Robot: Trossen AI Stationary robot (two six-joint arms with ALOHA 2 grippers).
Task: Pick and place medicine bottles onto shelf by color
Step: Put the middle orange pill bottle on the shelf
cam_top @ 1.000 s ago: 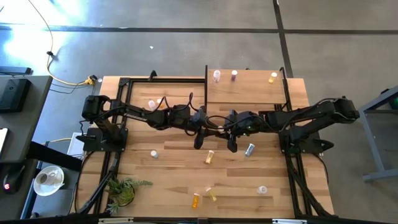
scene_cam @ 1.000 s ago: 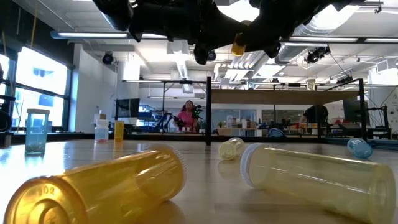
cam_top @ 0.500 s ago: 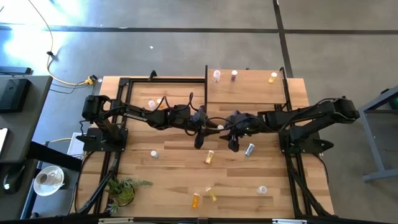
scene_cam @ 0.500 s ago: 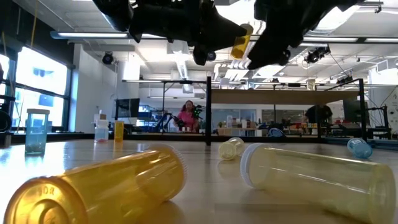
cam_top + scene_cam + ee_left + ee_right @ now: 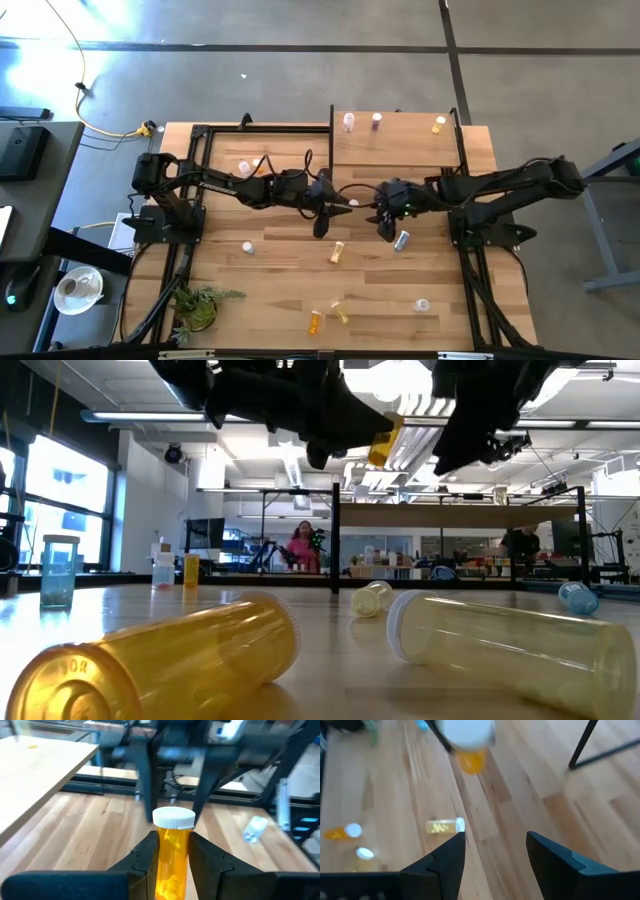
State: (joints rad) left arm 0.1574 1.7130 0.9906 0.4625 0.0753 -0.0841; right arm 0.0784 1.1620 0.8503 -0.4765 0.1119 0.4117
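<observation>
Left claw (image 5: 172, 865) is clenched on an orange bottle (image 5: 171, 851), white cap up, held in the air over the middle of the table (image 5: 270, 300). Right claw (image 5: 492, 857) stands released just beside it, empty, with that same bottle showing a little way beyond its fingers (image 5: 447, 855). From above, the two claws meet mid-table, the left claw (image 5: 322, 200) on one side and the right claw (image 5: 386, 214) on the other.

My reading is that a handover between the arms is in hand and the left arm now carries the bottle alone. Its next move would be to take the bottle to the shelf (image 5: 400, 150) and stand it with others of its color. That calls for a lift over the shelf's edge and a path between the black posts (image 5: 331, 135).

Three bottles already stand along the shelf's far edge, among them a yellow one (image 5: 439, 124) at the corner. Several more lie on the table: a blue one (image 5: 402, 240) close under the right claw, an orange one (image 5: 337, 252) nearby, and others nearer the front edge. A small plant (image 5: 197, 303) sits at the table's front corner, well apart. The right arm, close alongside, is the likeliest obstacle.
</observation>
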